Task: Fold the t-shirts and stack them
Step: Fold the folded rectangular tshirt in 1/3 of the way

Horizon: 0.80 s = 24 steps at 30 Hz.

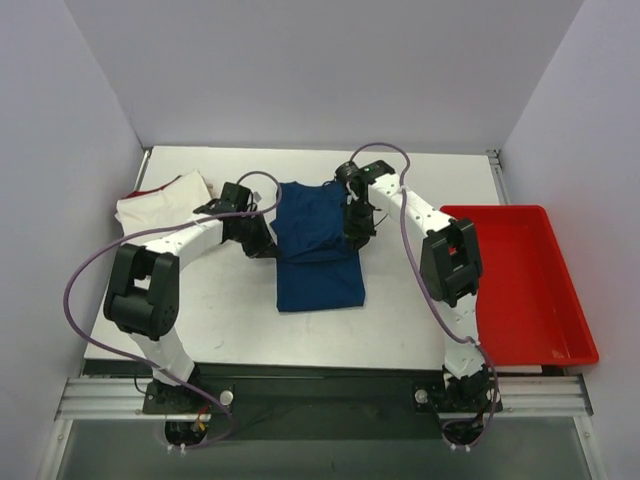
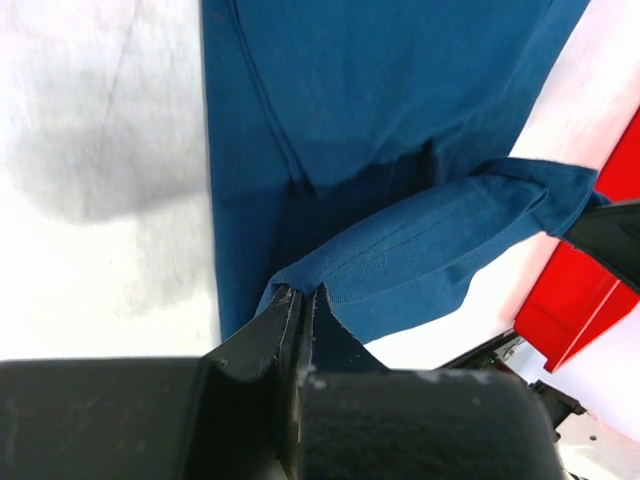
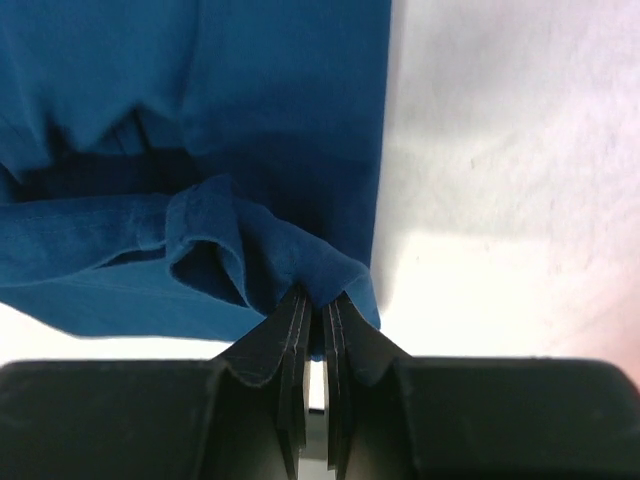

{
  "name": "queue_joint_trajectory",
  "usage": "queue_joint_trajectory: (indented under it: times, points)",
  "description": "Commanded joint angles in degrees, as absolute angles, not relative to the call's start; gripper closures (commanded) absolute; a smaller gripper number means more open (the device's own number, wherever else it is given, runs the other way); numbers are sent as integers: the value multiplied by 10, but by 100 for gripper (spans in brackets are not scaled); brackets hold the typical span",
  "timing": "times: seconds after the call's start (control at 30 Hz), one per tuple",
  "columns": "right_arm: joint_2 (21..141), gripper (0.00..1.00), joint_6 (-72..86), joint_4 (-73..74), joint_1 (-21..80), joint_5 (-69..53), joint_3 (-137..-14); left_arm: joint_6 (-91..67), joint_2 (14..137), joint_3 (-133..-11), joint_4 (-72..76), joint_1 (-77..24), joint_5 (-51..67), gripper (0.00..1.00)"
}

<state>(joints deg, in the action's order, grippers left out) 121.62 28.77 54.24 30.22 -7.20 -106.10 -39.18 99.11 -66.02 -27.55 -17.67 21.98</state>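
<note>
The dark teal-blue t-shirt (image 1: 318, 255) lies partly folded in the middle of the table. Its far part is lifted between my two grippers. My left gripper (image 1: 262, 238) is shut on the shirt's left edge; the wrist view shows the cloth (image 2: 420, 250) pinched at the fingertips (image 2: 303, 296). My right gripper (image 1: 355, 222) is shut on the right edge, with a bunch of cloth (image 3: 250, 250) held at its tips (image 3: 317, 297). The cream-white t-shirt (image 1: 165, 200), with a red edge, lies folded at the far left.
A red plastic tray (image 1: 520, 285) sits at the right side of the table; its corner also shows in the left wrist view (image 2: 585, 290). Grey walls close in the table at the back and sides.
</note>
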Motion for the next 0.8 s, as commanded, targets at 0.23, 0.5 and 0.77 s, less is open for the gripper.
queue_joint_trajectory:
  times: [0.23,0.5,0.77]
  points:
    - [1260,45,266,570,275,-97,-1186,-347,1000,-708,-221,-163,215,36]
    - [1177,44,275,560,283,-111,-1103,-350,909,-607,-215,-175,211,37]
    - [1110,50,306,483,329,-168,-948,-383,821,-499,-94,-274,201,38]
